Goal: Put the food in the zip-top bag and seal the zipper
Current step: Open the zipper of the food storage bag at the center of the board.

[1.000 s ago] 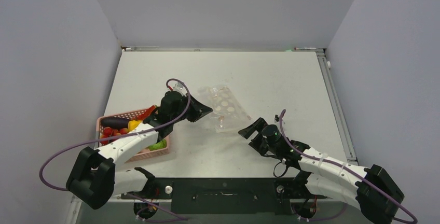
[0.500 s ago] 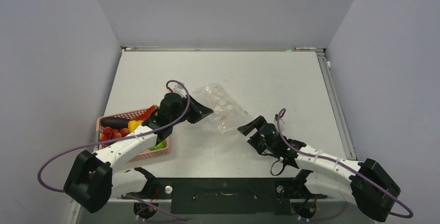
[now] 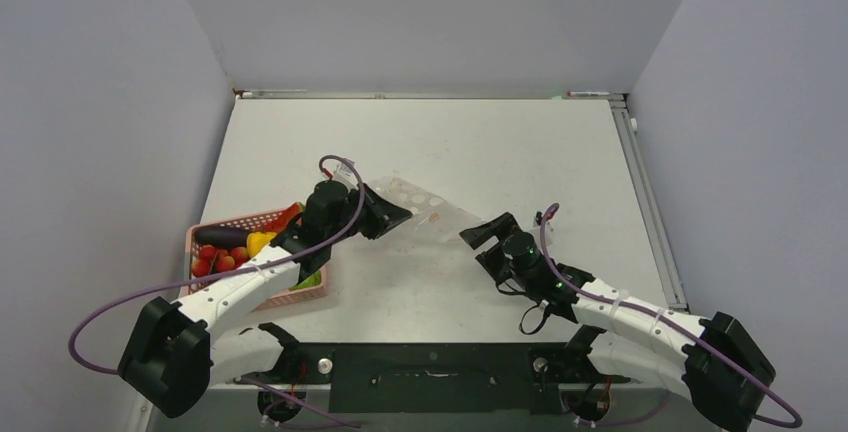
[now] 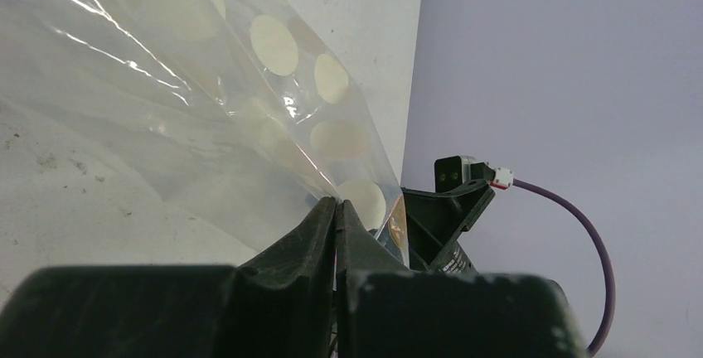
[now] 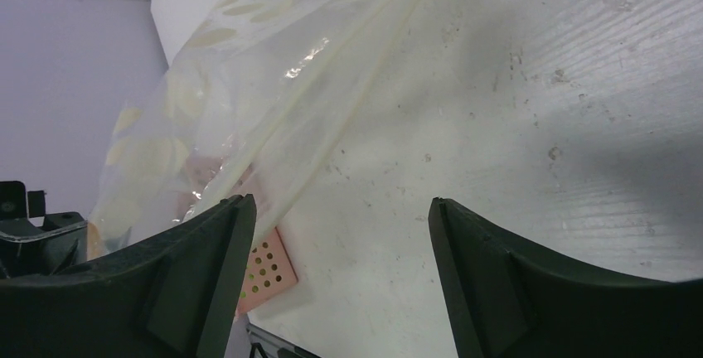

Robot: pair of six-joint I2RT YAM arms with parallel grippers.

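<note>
Pale grey walls (image 3: pixel 430 22) close in a white worktop (image 3: pixel 520 152), and we read it from the near edge outward. Nearest, on the left, sits the pink basket (image 3: pixel 262 301). All the food (image 3: pixel 222 254) we can see lies inside it: round red pieces, a dark elongated one, a yellow one, a green one at the near right corner and a long red one by the far rim. None of it is in the bag.

A little farther out on the right, the right gripper (image 3: pixel 487 232) hangs low over the worktop with its fingers spread wide and nothing between them. Its own camera shows the right gripper (image 5: pixel 340 209) facing the zip-top bag (image 5: pixel 240 101). The zipper (image 5: pixel 369 64) runs as a whitish strip slanting toward one finger. We cannot tell whether that finger touches the plastic. Part of the pink basket (image 5: pixel 267 271) shows through the clear film.

Level with it on the left, the left gripper (image 3: pixel 400 215) has its fingers pressed together on an edge of the zip-top bag (image 3: pixel 435 214). In the left wrist view the left gripper (image 4: pixel 336 213) pinches the dotted film, and the zip-top bag (image 4: pixel 191 101) slopes up and away from the grip. From above, the bag stretches between the two grippers near the middle of the worktop, just beside the basket's far right corner.
</note>
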